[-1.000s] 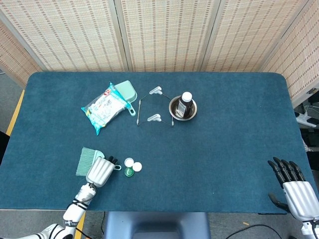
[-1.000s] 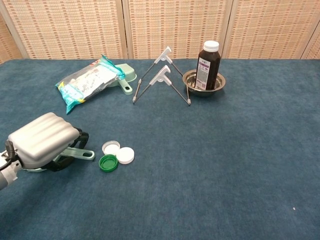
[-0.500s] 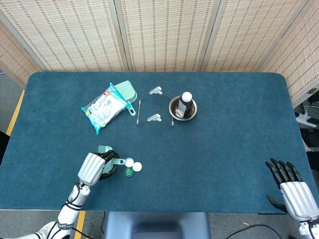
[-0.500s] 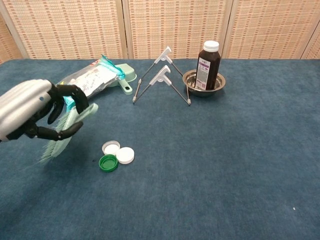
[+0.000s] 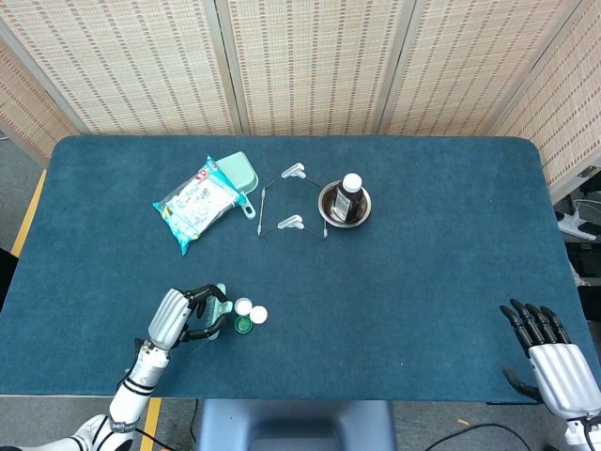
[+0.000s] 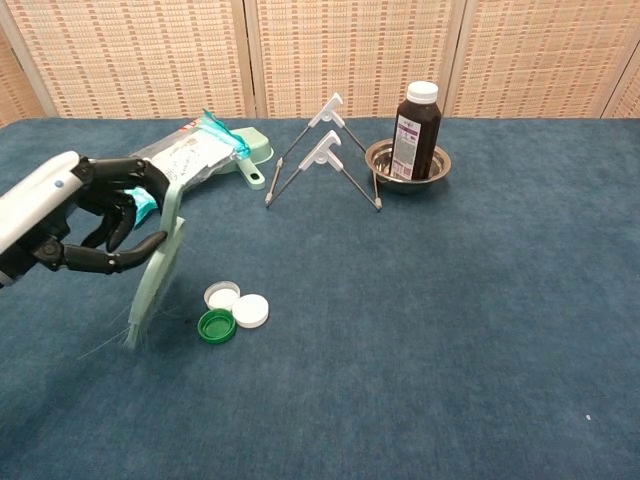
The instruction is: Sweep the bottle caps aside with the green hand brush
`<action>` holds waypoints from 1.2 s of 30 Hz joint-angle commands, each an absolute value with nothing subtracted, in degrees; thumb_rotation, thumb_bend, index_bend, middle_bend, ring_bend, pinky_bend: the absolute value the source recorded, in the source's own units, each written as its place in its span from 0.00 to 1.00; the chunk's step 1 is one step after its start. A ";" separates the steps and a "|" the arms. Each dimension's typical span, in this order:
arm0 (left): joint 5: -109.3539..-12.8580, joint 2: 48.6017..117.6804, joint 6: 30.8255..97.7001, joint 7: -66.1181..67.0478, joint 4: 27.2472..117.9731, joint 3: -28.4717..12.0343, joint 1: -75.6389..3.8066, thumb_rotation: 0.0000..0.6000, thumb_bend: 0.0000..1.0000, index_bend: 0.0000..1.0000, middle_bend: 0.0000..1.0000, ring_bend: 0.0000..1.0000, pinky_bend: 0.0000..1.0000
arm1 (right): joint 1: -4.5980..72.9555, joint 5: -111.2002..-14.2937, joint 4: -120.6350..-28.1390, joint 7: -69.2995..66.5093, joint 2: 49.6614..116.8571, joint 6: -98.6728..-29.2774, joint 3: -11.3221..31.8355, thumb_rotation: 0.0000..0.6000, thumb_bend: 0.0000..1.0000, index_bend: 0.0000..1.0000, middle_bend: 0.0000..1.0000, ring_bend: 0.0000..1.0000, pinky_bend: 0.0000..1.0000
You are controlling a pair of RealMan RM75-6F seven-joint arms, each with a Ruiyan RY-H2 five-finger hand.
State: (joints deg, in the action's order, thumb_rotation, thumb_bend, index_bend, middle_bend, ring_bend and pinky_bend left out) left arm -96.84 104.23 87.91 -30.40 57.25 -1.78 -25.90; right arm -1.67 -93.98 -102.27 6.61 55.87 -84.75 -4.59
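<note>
Woven cane screens back a dark teal carpeted surface point(image 5: 423, 244), seen from head & chest cams.

Task item: green hand brush point(image 6: 158, 272), pale mint plastic, slim handle w/ fine pale bristles at the lower end. It is gripped by the left hand point(image 6: 75, 215) near the front-left of the surface, handle up between dark fingers point(image 6: 118, 259), brush hung almost upright, bristle end down at or just above the carpet; contact can't be told. In head view the brush is mostly hidden by the hand point(image 5: 178, 318).

Just right of the bristles, three bottle caps point(image 6: 232, 311) are clustered, touching: two white ones, one open side up, the other top side up, & one green one nearest the brush.

Right hand point(image 5: 554, 357) is seen at the front-right edge in head view only, silver back, dark fingers extended & slightly apart, nothing held, well apart from everything.

Containers, far side of surface: a small round metal bowl point(image 6: 432, 168) w/ a dark brown bottle point(image 6: 417, 127) standing upright in it, white cap on, white label. To its left, two thin wire-legged stands w/ white clips on top point(image 6: 322, 153), one behind the other. Further left, a pale green dustpan-like scoop point(image 6: 254, 156), partly covered by a plastic wipes pack point(image 6: 172, 166) lying tilted across it; scoop contents can't be seen.
</note>
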 commanded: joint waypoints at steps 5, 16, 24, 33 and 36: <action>-96.95 107.73 85.99 -31.11 53.58 -1.01 -27.20 1.00 0.83 0.75 0.87 0.75 0.88 | -1.93 -93.74 -102.12 6.19 55.73 -85.37 -4.35 1.00 0.21 0.00 0.00 0.00 0.00; -99.19 113.06 83.28 -29.99 53.56 -0.77 -31.46 1.00 0.83 0.75 0.87 0.75 0.88 | -1.50 -94.02 -102.10 5.99 55.71 -84.40 -4.59 1.00 0.21 0.00 0.00 0.00 0.00; -100.01 118.00 80.33 -28.05 53.61 -1.22 -35.32 1.00 0.83 0.75 0.87 0.75 0.88 | -1.48 -93.35 -101.97 4.07 54.98 -84.70 -4.22 1.00 0.21 0.00 0.00 0.00 0.00; -101.20 121.69 80.36 -26.81 53.53 -2.88 -39.26 1.00 0.82 0.75 0.87 0.75 0.88 | -1.24 -92.85 -101.40 2.30 54.44 -84.39 -4.01 1.00 0.21 0.00 0.00 0.00 0.00; -101.80 120.28 82.12 -24.97 54.48 -3.60 -39.71 1.00 0.82 0.75 0.87 0.75 0.88 | -1.25 -92.91 -101.31 2.10 54.32 -84.36 -4.08 1.00 0.21 0.00 0.00 0.00 0.00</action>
